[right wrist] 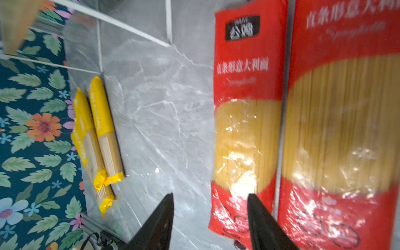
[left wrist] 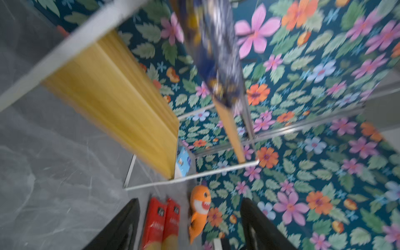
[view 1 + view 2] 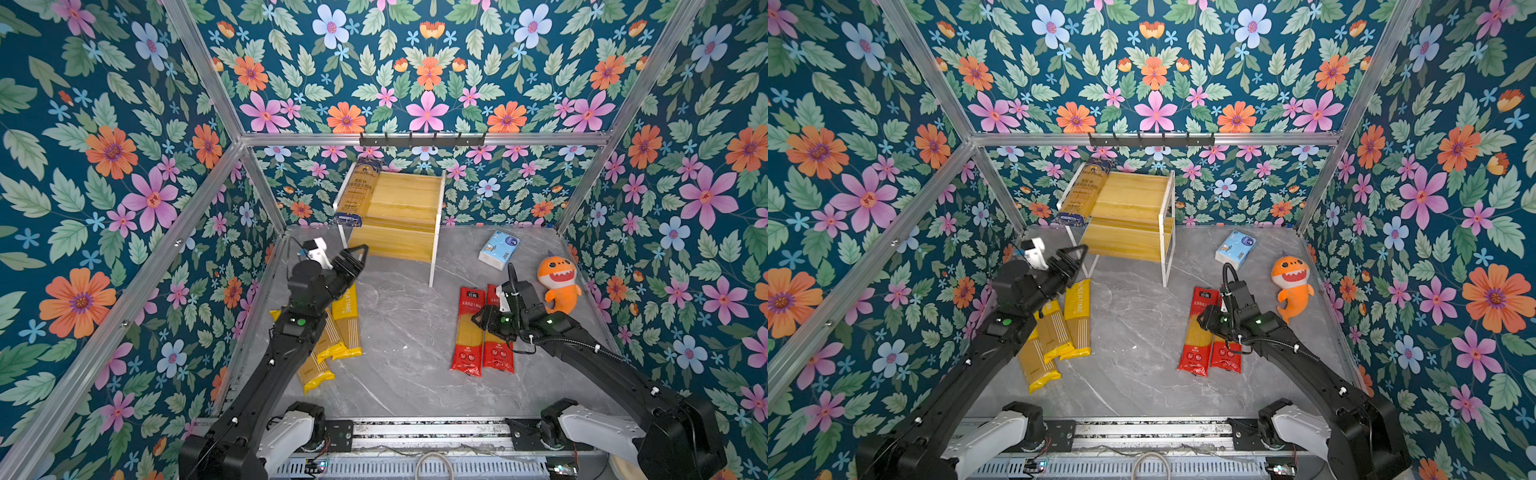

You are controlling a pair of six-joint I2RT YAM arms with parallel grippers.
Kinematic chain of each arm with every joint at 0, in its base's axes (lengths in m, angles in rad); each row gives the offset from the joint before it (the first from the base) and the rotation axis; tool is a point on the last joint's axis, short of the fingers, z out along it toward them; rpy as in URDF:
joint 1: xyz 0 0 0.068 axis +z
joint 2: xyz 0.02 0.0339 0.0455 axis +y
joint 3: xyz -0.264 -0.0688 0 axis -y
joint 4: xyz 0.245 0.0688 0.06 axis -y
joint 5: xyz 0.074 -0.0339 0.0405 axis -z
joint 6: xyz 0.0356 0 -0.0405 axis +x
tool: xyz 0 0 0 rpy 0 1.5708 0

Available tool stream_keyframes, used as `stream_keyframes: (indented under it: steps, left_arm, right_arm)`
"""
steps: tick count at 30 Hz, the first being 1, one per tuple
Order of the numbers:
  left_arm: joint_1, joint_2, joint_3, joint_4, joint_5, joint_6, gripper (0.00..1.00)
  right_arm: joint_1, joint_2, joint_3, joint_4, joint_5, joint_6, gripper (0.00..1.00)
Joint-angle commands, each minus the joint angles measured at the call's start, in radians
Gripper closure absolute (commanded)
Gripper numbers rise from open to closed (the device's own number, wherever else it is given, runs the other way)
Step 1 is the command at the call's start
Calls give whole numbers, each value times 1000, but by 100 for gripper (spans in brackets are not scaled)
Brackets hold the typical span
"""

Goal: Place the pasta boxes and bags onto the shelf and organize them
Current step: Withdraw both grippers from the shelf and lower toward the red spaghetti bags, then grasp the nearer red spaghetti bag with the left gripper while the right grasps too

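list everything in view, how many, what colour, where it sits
navy pasta pack: one, dark navy with a clear window, on the shelf's upper board, left side
shelf: one, yellowish boards on a white frame, back middle of the table
yellow pasta packs: three, yellow, on the table at left, partly under the left arm
red pasta packs: two, red, side by side on the table at right
tissue pack: one, blue and white, right of the shelf
shark plush: one, orange, near the right wall
hook rail: one, black, above the shelf
table: one, grey marble
left gripper: one, black, open, empty, before the shelf
right gripper: one, black, open, over the red packs
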Motion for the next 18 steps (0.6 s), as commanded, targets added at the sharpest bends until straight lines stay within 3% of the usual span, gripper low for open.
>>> stream_keyframes:
  steps: [1,6,9,12,18]
  left_arm:
    - [-145,2,-79,-95,-175,167,25]
    - [-396,144,-151,67,-289,215,25]
    - [-485,287,-137,161,-287,255,26]
    - [-544,447,-91,218,-256,292,26]
    - [-585,691,-4,302,-149,288,29]
  right_arm:
    - [-10,24,-31,5,-28,-21,44]
    - [-74,167,-42,167,-111,-19,44]
    - [-84,236,-18,169,-89,-33,44]
    - [-88,268,-26,199,-36,-15,42]
    - [-37,347,-13,281,-74,39,41]
